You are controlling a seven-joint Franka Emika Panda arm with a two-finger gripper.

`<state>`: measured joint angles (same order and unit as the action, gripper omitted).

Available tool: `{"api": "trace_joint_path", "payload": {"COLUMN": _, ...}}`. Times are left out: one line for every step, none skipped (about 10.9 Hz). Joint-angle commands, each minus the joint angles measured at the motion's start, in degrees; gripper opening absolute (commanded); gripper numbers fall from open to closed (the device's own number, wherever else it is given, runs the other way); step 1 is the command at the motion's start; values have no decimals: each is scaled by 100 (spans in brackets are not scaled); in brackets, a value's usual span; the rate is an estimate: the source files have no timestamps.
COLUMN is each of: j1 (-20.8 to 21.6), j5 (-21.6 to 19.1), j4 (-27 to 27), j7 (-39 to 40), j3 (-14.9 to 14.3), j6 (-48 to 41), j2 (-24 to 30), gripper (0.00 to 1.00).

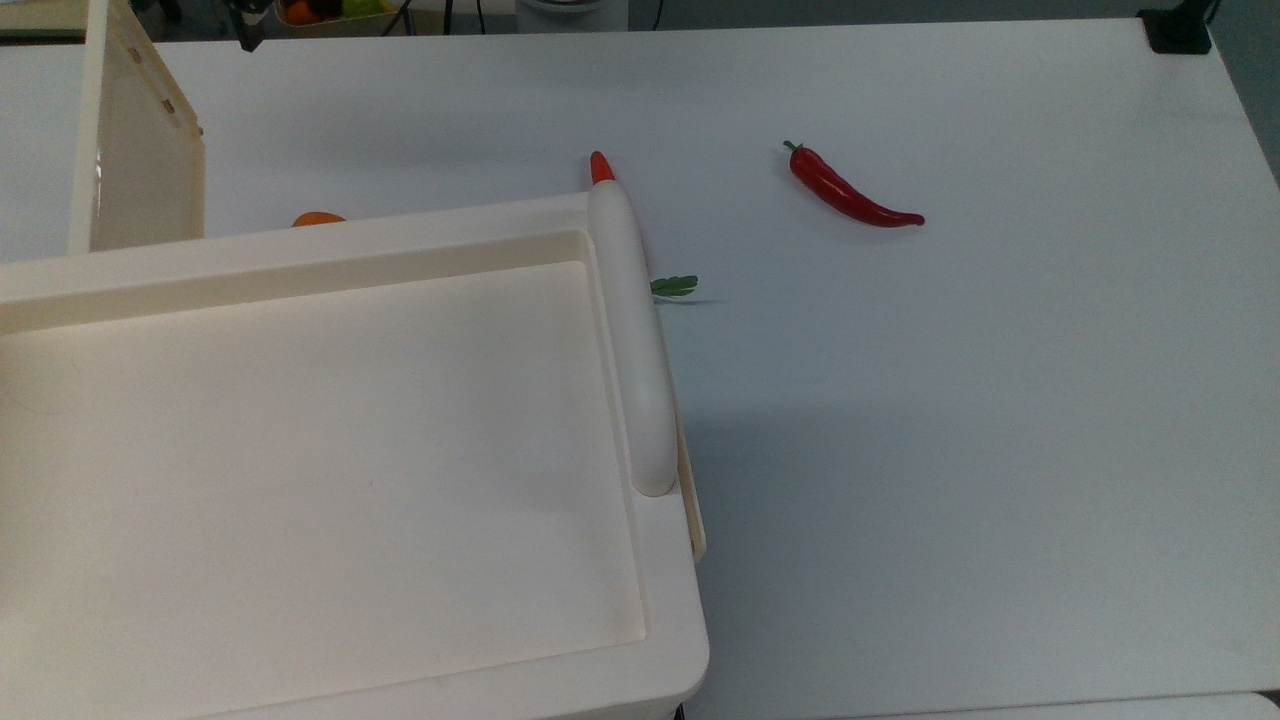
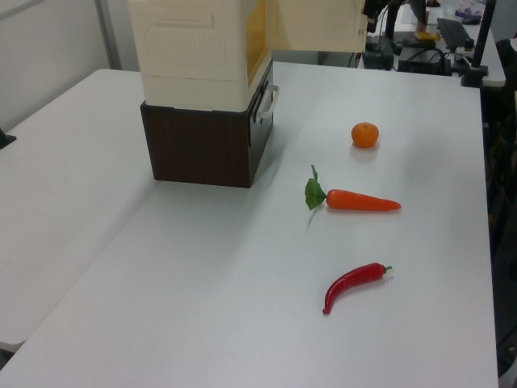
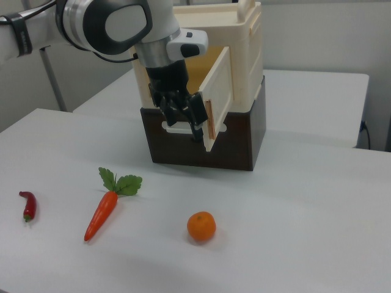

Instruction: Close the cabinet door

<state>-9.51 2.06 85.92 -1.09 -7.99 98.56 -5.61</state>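
Observation:
The cabinet point(image 1: 300, 450) point(image 2: 194, 48) point(image 3: 250, 49) is a cream plastic unit with a tray-like top and a long bar handle point(image 1: 630, 330). It stands on a dark brown base point(image 3: 244, 140). The cabinet door point(image 1: 140, 150) point(image 2: 315, 24) point(image 3: 219, 97) is swung out, standing roughly at a right angle to the cabinet's front. In the right view my gripper point(image 3: 194, 125) hangs from the arm just to the right view's left of the door's free edge, close against its orange-edged inner face. Whether it touches the door cannot be told.
On the white table point(image 1: 1000, 450) lie a carrot point(image 2: 359, 200) point(image 3: 101, 213), a red chili pepper point(image 1: 850, 195) point(image 2: 351, 283) point(image 3: 27, 204) and an orange point(image 2: 365, 134) point(image 3: 201, 226). All lie in front of the cabinet, apart from the door. A second table stands behind.

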Motion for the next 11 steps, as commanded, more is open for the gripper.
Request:
{"api": "trace_joint_path", "payload": {"j1": 28, "j5": -361, "j4": 65, "j7": 55, "j3": 17, "j6": -221, "j2": 174, "gripper": 100}}
{"api": "trace_joint_path", "payload": {"j1": 20, "j5": -478, "j4": 65, "j7": 65, "j3": -18, "j6": -214, "j2": 201, "gripper": 100}}
{"api": "trace_joint_path", "payload": {"j1": 20, "j5": -479, "j4": 65, "j7": 65, "j3": -27, "j6": -223, "j2": 236, "gripper": 100}}
{"api": "trace_joint_path", "payload": {"j1": 28, "j5": -479, "j4": 65, "j7": 82, "j3": -27, "j6": -223, "j2": 236, "gripper": 99}}
{"api": "trace_joint_path", "payload": {"j1": 28, "j5": -479, "j4": 65, "j7": 82, "j3": -19, "j6": -223, "j2": 236, "gripper": 88}}
{"api": "trace_joint_path", "payload": {"j1": 28, "j5": -479, "j4": 65, "j7": 82, "j3": -10, "j6": -240, "j2": 236, "gripper": 75}}
{"api": "trace_joint_path", "payload": {"j1": 28, "j5": -479, "j4": 65, "j7": 91, "j3": -1, "j6": -310, "j2": 245, "gripper": 60}}
{"api": "trace_joint_path", "payload": {"j1": 37, "j5": -479, "j4": 65, "j7": 91, "j3": 17, "j6": -319, "j2": 245, "gripper": 45}}
{"api": "trace_joint_path", "payload": {"j1": 37, "j5": -479, "j4": 65, "j7": 91, "j3": 17, "j6": -319, "j2": 254, "gripper": 27}}
{"api": "trace_joint_path", "payload": {"j1": 37, "j5": -479, "j4": 65, "j7": 117, "j3": 17, "j6": -328, "j2": 254, "gripper": 12}}
{"api": "trace_joint_path", "payload": {"j1": 37, "j5": -479, "j4": 65, "j7": 257, "j3": 17, "j6": -380, "j2": 254, "gripper": 6}}
